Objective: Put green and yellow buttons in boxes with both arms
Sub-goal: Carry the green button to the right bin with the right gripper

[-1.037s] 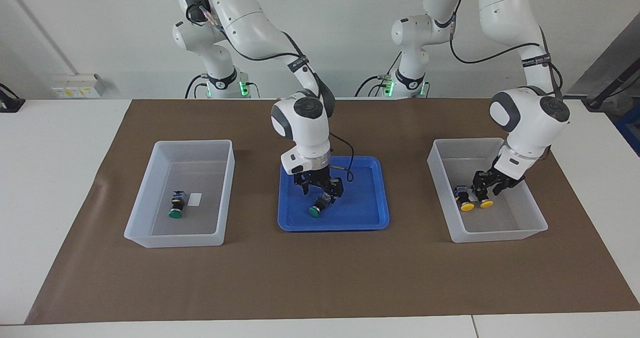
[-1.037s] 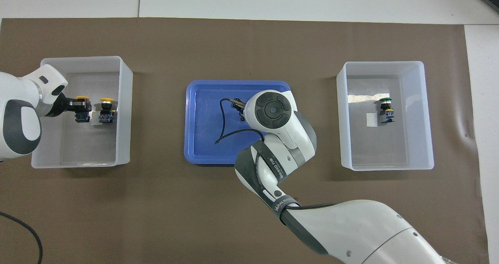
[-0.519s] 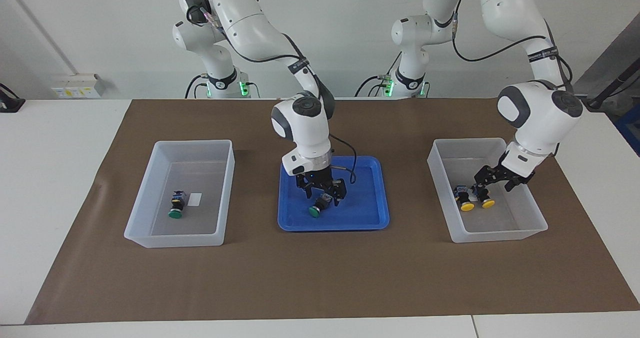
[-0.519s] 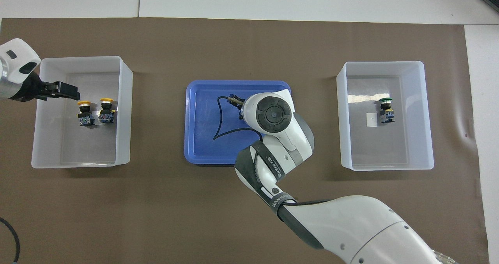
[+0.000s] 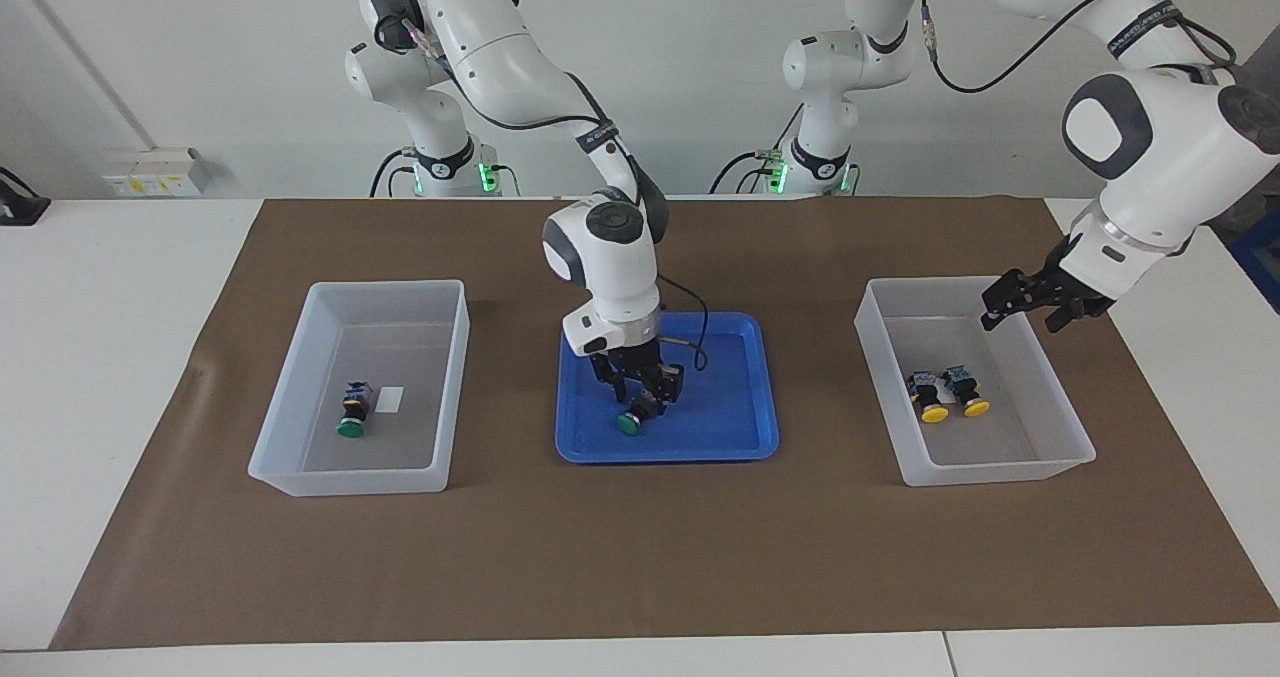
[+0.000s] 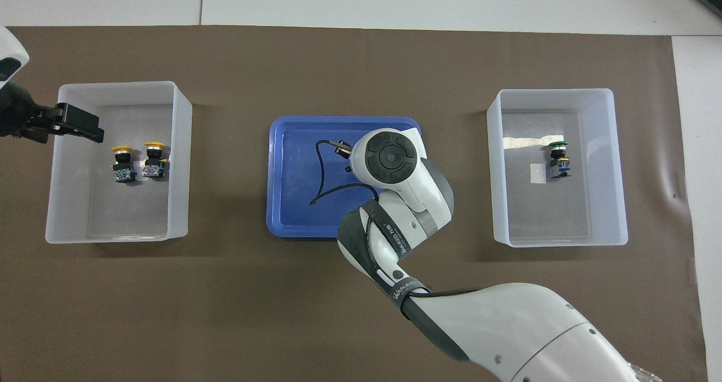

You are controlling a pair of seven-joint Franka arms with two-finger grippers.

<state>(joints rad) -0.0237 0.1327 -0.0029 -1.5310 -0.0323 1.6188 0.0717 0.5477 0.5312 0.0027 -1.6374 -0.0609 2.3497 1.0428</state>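
My right gripper (image 5: 643, 389) is low in the blue tray (image 5: 740, 412), shut on the body of a green button (image 5: 630, 421) that lies on the tray floor. In the overhead view my right wrist hides that button. My left gripper (image 5: 1030, 314) is open and empty, raised over the outer rim of the box (image 5: 1000, 472) at the left arm's end; it also shows in the overhead view (image 6: 82, 129). Two yellow buttons (image 5: 935, 404) (image 5: 968, 398) lie side by side in that box (image 6: 179, 162). The other box (image 5: 452, 387) holds one green button (image 5: 352, 414).
A brown mat (image 5: 640, 557) covers the middle of the white table; both boxes and the blue tray (image 6: 293, 207) stand in a row on it. A black cable (image 6: 318, 179) loops from my right wrist over the tray. Each box has a small white label (image 6: 538, 173).
My left gripper has let go of a yellow button in the box, then risen and drawn back over its outer rim. My right gripper's fingers have narrowed around the green button in the tray.
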